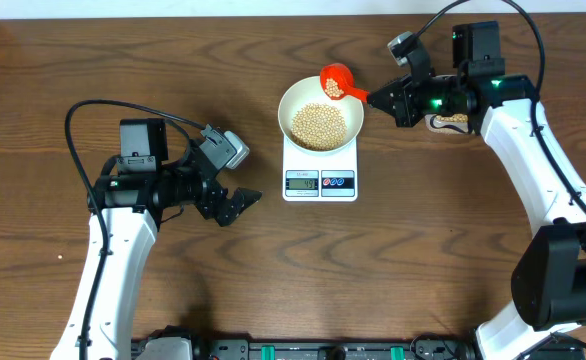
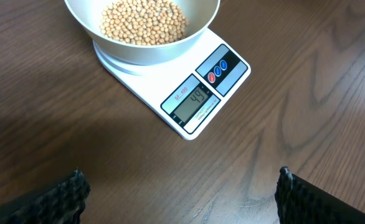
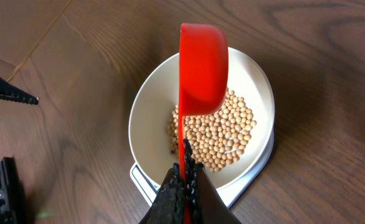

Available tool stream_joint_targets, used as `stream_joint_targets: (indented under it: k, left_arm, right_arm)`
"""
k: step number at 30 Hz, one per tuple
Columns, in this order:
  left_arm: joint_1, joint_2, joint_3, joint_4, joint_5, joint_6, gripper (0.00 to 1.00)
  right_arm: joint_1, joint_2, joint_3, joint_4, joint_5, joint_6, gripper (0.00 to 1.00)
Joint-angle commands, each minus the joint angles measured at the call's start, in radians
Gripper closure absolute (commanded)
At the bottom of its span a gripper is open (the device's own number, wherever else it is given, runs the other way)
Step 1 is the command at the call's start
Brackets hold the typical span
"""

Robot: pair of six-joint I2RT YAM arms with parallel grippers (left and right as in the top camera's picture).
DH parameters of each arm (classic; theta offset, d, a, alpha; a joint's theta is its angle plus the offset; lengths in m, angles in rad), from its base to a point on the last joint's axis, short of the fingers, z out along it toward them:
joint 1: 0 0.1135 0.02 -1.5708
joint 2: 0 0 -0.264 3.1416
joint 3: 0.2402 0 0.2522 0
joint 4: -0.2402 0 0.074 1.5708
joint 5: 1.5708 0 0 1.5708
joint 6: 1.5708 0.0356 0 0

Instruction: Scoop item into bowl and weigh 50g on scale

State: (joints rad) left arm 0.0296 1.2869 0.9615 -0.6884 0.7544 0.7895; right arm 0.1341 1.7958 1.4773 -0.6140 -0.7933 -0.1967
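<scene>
A red scoop (image 1: 335,82) overhangs the bowl (image 1: 289,108); open table (image 1: 223,80) lies left of the scale (image 1: 320,182).

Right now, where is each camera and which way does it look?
Overhead: above the table, looking straight down at bowl and scale; left arm, right arm show.
Left wrist: on left arm, facing the scale's display; open left gripper at bottom.
Right wrist: on right arm, looking along red scoop into beans; right gripper clamps it.
Shared: all see the bowl.

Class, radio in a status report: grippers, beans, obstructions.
Right gripper shut on red scoop over bowl. Left gripper open, clear of scale. Beans in bowl; display 49. Nothing blocking.
</scene>
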Motion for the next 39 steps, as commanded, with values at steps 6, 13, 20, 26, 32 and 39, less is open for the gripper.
stream_joint_targets:
  k: [6, 13, 20, 26, 32, 39]
  left_arm:
    - [-0.003, -0.002, -0.002, -0.003, 0.016, -0.001, 0.02]
    - [-0.003, -0.002, -0.002, -0.003, 0.016, -0.001, 0.02]
    - [-0.003, -0.002, -0.002, -0.003, 0.016, -0.001, 0.02]
    - [-0.003, -0.002, -0.002, -0.003, 0.016, -0.001, 0.02]
    - [-0.003, -0.002, -0.002, -0.003, 0.016, -0.001, 0.02]
    - [-0.003, -0.002, -0.002, -0.003, 0.016, -0.001, 0.02]
  right_arm:
    - [-0.003, -0.023, 0.015, 0.008, -0.030, 0.013, 0.99]
    - [-0.008, -0.023, 0.015, 0.026, -0.052, 0.022, 0.99]
    - [-0.029, -0.023, 0.015, 0.030, -0.107, 0.028, 0.99]
    - [-0.039, -0.023, 0.015, 0.029, -0.108, 0.028, 0.99]
    - [-0.039, -0.023, 0.015, 0.029, -0.107, 0.025, 0.99]
    - [-0.034, -0.023, 0.015, 0.029, -0.088, -0.010, 0.99]
